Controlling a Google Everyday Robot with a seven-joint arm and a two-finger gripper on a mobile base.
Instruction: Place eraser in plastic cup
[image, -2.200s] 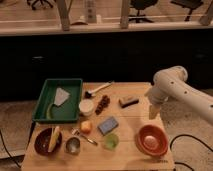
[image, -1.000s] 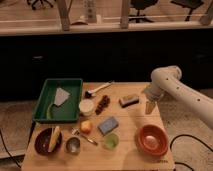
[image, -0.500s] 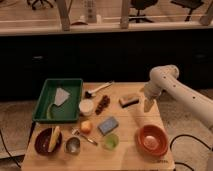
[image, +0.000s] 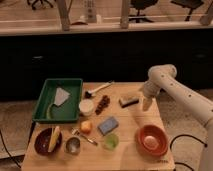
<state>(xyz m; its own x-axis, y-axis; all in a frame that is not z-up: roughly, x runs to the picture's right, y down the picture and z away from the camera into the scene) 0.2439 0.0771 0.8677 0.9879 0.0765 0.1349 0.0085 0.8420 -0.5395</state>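
Eraser (image: 129, 101): you see a small block, tan top, dark base | gripper (image: 146, 104): just beside it, you cannot tell its opening | plastic cup (image: 111, 142): translucent green, well apart

A: Log your arm (image: 186, 98) pose.
B: Your arm runs from lower right up to a bent elbow (image: 161, 74), then turns down.
A: Gripper (image: 146, 104)?
B: Your gripper points down, just below the elbow.

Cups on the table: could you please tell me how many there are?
2: the green plastic cup at the front edge, a metal cup left of it. The white round container behind may be a third. The gripper hangs right of the eraser.
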